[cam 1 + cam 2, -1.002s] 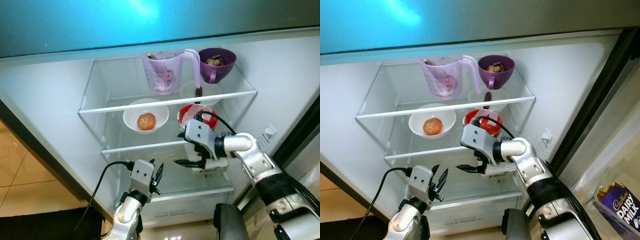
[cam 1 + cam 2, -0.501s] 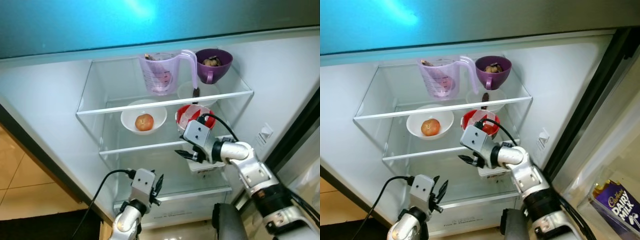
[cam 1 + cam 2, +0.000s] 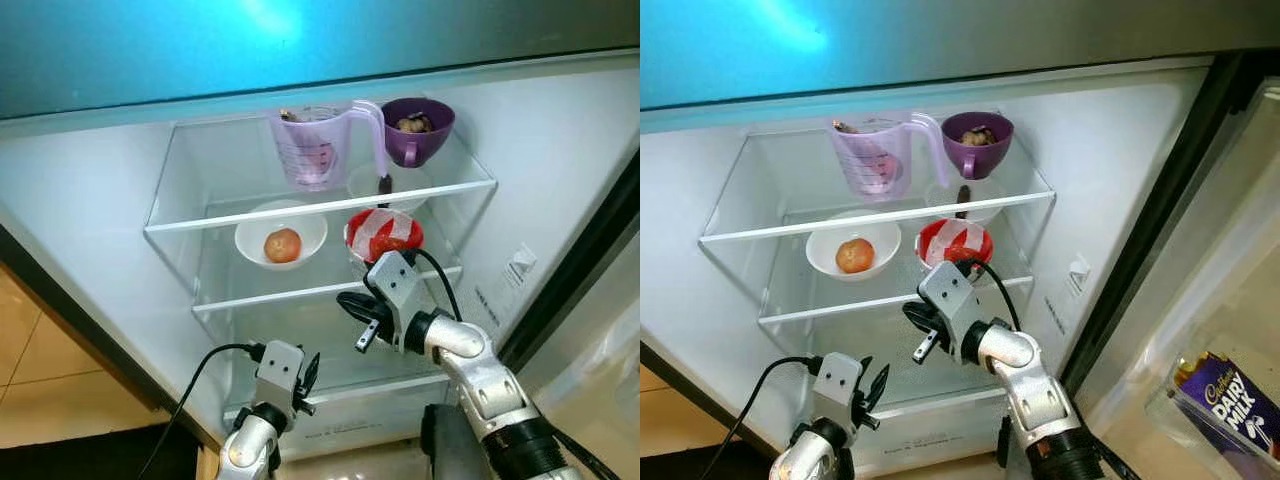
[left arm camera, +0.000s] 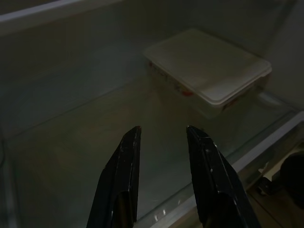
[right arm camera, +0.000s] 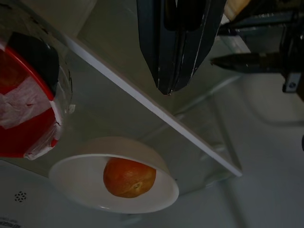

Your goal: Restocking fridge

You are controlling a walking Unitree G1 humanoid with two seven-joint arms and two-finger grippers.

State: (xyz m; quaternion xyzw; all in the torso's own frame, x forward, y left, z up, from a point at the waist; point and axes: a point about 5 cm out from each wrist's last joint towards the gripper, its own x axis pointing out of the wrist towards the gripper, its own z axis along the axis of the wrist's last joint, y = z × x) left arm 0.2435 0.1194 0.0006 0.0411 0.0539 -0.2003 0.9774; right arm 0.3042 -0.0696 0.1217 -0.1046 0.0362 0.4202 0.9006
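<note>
An open fridge [image 3: 560,170] with glass shelves is seen from above and in front. On the top shelf stand a clear lilac measuring jug [image 3: 318,145] and, just beside it on the robot's right, a purple cup [image 3: 417,131] with something brown inside. On the middle shelf a white bowl [image 3: 281,234] holds a round orange fruit [image 3: 283,245], and near it on the right sits a red bowl [image 3: 383,235] covered in clear wrap; a second white bowl [image 3: 386,185] with a dark handle sticking out sits further back. On the lower shelf lies a flat white lidded container [image 4: 209,70], close to the right wall. The right gripper [image 3: 353,305] is raised in front of the middle shelf's edge, its two black fingers pressed together and holding nothing. The left gripper [image 3: 305,375] hangs low before the lower shelf, its fingers [image 4: 124,164] spread apart and empty, pointing toward the container. A purple chocolate packet [image 3: 1230,405] rests in the door.
</note>
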